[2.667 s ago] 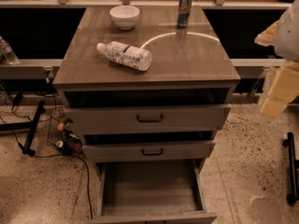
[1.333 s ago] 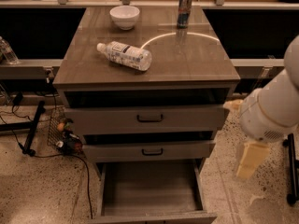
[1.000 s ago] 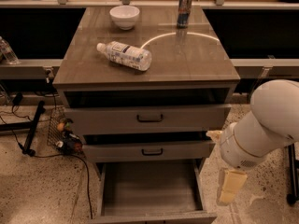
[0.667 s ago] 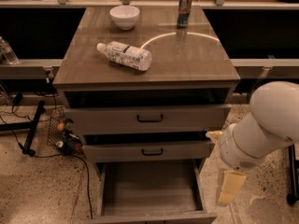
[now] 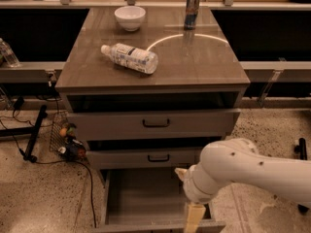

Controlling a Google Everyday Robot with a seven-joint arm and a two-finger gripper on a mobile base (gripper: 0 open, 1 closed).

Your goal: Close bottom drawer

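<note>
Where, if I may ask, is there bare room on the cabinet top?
Bare: right half of the cabinet top, from can to front edge. Bowl and lying bottle crowd the left. The gripper hangs over the bottom drawer, front right.

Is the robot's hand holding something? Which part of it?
Nothing shows in its grasp. The gripper points down at the front right of the open bottom drawer, near its front panel; whether it touches the panel cannot be told.
</note>
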